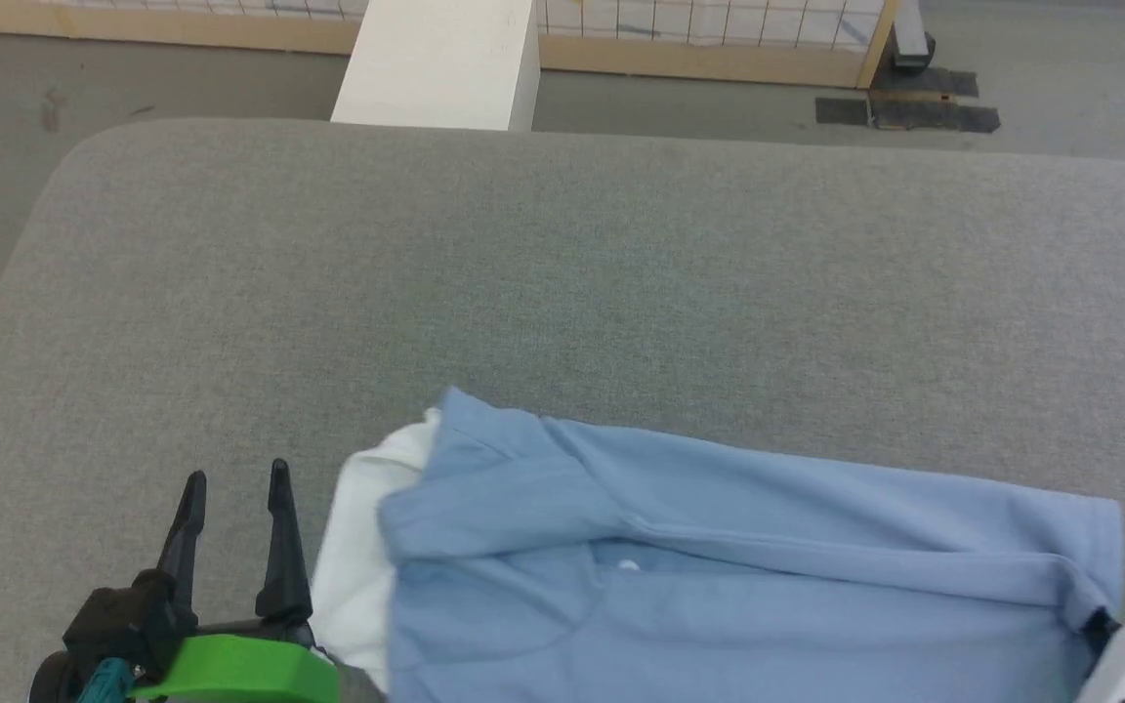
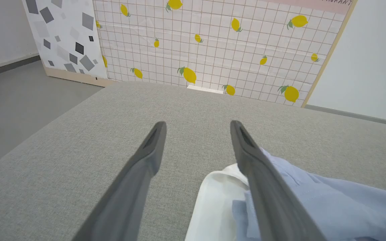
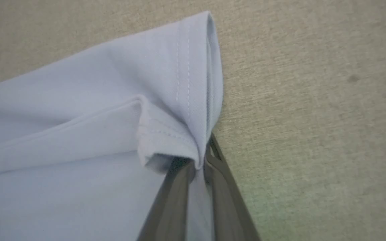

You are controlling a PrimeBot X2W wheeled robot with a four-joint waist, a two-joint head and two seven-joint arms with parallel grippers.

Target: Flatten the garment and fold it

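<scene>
Grey surface, garment on it, R tool pinching hem

garment: light blue, white lining | surface: grey weave | panel: white grid, yellow lemons

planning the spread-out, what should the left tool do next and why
Probably slide the left tool toward the white edge of the garment and close on it: it stands open over the grey surface beside that edge, holding nothing, while the right tool is pinched on the blue hem.
</scene>
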